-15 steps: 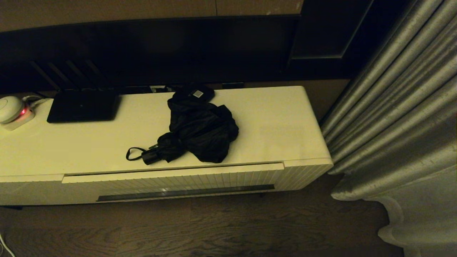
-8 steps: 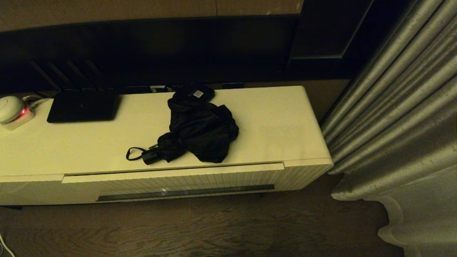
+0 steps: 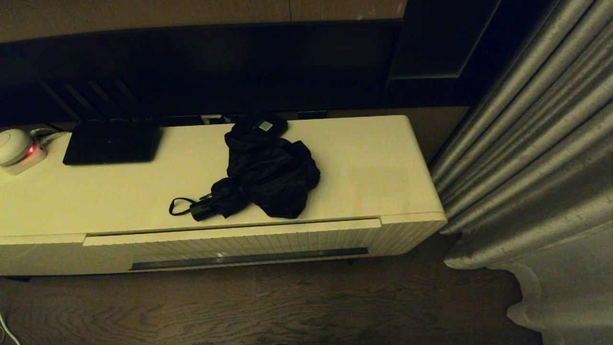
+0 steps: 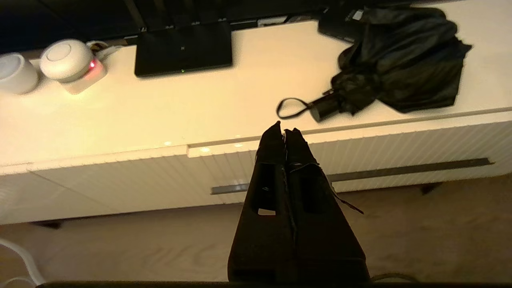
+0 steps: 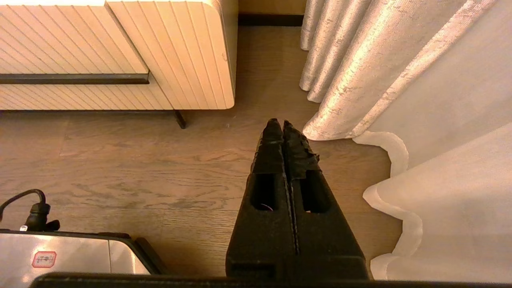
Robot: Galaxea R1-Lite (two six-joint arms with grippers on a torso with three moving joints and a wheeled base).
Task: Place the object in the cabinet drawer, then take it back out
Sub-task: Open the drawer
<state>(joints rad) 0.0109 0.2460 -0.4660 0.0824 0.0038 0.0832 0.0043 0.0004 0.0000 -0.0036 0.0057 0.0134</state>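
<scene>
On my far left a white plug adapter (image 3: 19, 149) is glowing red, with the flat black router (image 3: 111, 142) sitting just beside it on the cabinet top (image 3: 373, 167). My left hand (image 4: 285, 131) is hovering in front of the cabinet drawer (image 3: 239, 242), fingers pressed together and gripping nothing. The drawer is sitting closed. The black umbrella (image 3: 268, 175) is lying on the cabinet top near the front edge, its wrist loop (image 3: 178, 207) pointing left, its far end touching a small black box (image 3: 263, 125). My right hand (image 5: 283, 125) is hanging over the wooden floor (image 5: 160, 160) beside the curtain (image 3: 536, 158), also clamped together and empty.
</scene>
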